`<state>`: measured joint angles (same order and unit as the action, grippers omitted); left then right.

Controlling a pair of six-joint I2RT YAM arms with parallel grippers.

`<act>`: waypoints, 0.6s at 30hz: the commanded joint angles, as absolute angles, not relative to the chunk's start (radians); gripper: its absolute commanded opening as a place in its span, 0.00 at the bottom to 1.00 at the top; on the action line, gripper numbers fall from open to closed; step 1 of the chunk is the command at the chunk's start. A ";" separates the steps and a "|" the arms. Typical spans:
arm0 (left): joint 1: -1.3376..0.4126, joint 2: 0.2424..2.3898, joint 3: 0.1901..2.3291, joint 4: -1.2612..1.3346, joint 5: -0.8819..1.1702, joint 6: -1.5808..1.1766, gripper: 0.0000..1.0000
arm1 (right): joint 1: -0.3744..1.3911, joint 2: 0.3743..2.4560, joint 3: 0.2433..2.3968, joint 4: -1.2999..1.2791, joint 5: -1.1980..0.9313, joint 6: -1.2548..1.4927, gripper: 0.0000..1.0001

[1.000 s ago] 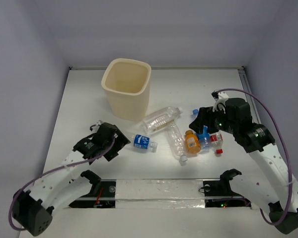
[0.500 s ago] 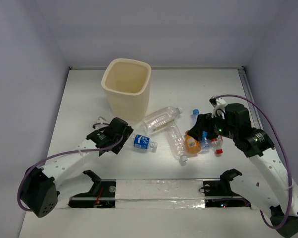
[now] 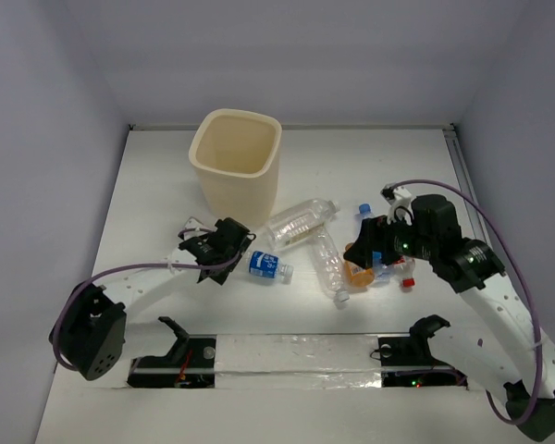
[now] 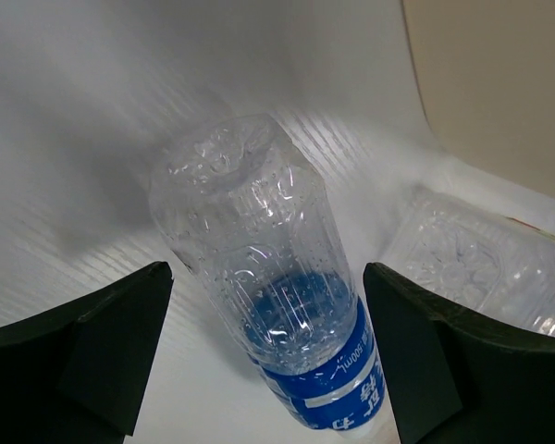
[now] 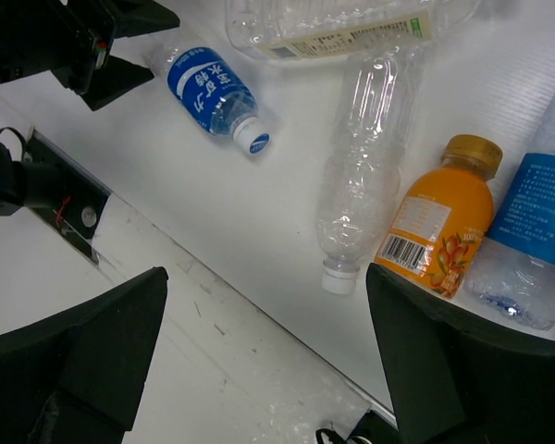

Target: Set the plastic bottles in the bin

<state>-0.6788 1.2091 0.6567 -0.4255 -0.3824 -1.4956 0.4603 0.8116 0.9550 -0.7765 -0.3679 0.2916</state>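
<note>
On the tabletop just right of my left hand (image 3: 237,248), the blue-labelled bottle (image 3: 270,266) lies flat, base toward me, cap pointing right, long axis along my reach. The hand is released, its fingers (image 4: 102,361) flanking the body without touching. The bin (image 3: 236,190) stands just beyond, on the far side. My right hand (image 3: 368,252), also released, hovers over the orange bottle (image 5: 435,227).

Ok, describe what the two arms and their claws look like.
The left arm and right arm have white perforated links, black joints and a purple cable looping alongside each. The left claw and right claw are black with two broad, wedge-shaped fingers. Small green lights glow on the right arm.
</note>
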 commanded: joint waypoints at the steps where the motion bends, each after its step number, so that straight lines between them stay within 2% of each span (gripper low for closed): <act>1: -0.681 1.226 0.655 -0.410 -0.479 -1.560 0.82 | 0.472 0.828 0.931 -0.735 -0.385 0.301 0.94; 6: -0.681 1.233 0.618 -0.388 -0.495 -1.549 0.76 | 0.482 0.874 0.897 -0.684 -0.348 0.322 0.94; 11: -0.681 1.213 0.585 -0.390 -0.514 -1.508 0.62 | 0.512 0.983 0.868 -0.597 -0.255 0.365 0.93; 16: -0.690 1.102 0.525 -0.390 -0.512 -1.456 0.49 | 0.526 1.098 0.871 -0.496 -0.163 0.402 0.93; 18: -0.690 1.030 0.502 -0.400 -0.508 -1.439 0.47 | 0.535 1.155 0.887 -0.474 -0.128 0.406 0.93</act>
<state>-0.6857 1.1149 0.5358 -0.3489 -0.4538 -1.4590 0.5220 1.1152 0.8700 -0.5911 -0.2123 0.3809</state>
